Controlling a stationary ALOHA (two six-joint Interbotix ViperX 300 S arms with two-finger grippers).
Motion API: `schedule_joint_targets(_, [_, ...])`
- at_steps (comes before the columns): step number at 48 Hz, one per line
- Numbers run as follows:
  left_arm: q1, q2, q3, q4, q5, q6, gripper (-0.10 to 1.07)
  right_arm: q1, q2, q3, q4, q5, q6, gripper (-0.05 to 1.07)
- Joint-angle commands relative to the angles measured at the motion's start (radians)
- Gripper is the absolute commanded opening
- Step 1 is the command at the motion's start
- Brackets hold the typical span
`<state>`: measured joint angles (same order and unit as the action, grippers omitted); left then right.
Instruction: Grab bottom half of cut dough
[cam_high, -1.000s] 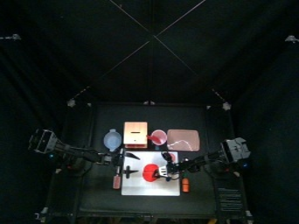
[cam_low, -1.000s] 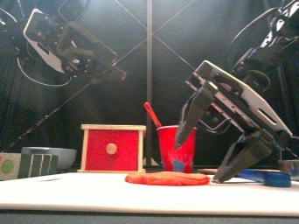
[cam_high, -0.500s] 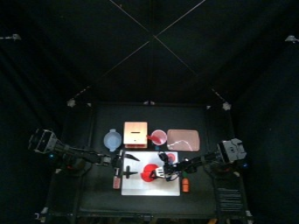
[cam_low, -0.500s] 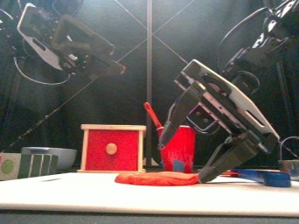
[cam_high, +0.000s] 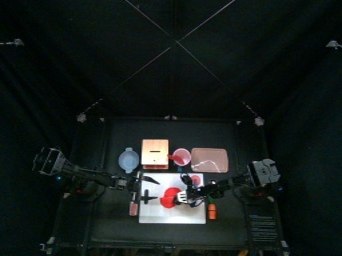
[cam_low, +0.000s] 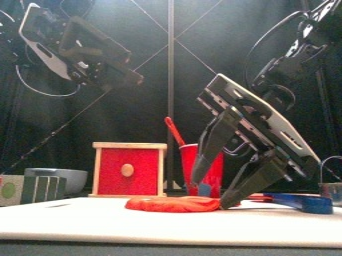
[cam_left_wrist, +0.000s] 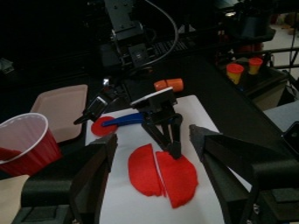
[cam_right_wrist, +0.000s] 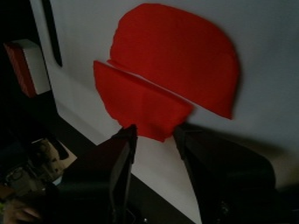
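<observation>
The right gripper (cam_right_wrist: 156, 140), jaws parted, straddles the soft red half-disc of cut dough's (cam_right_wrist: 140, 101) edge to pinch it, holding nothing yet; the left gripper (cam_left_wrist: 152, 171) hovers open and empty.

You see soft, matt red dough (cam_right_wrist: 140, 101) on a smooth white mat (cam_right_wrist: 263, 44), beside a glossy plastic cup (cam_left_wrist: 26, 144).

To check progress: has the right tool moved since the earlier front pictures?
Yes. The right tool has come down and shifted left toward the red cup, its tips now at the red dough.
</observation>
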<state>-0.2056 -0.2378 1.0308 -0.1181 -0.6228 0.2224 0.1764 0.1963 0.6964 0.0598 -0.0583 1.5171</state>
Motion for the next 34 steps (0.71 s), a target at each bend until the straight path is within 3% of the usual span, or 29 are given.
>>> schedule_joint_targets(1, [0.0,-0.011,-0.008,0.002,-0.011,0.0,0.98,-0.003,0.009,0.002,-0.002,0.014,-0.003,0.76])
schedule_joint_targets(20, [-0.002,-0.011,-0.003,0.003,-0.011,0.0,0.98,-0.003,0.041,-0.018,-0.018,0.046,-0.009,0.59])
schedule_joint_targets(34, [-0.002,-0.011,0.0,0.002,-0.011,-0.002,0.98,-0.003,0.026,-0.052,-0.092,0.094,-0.011,0.57])
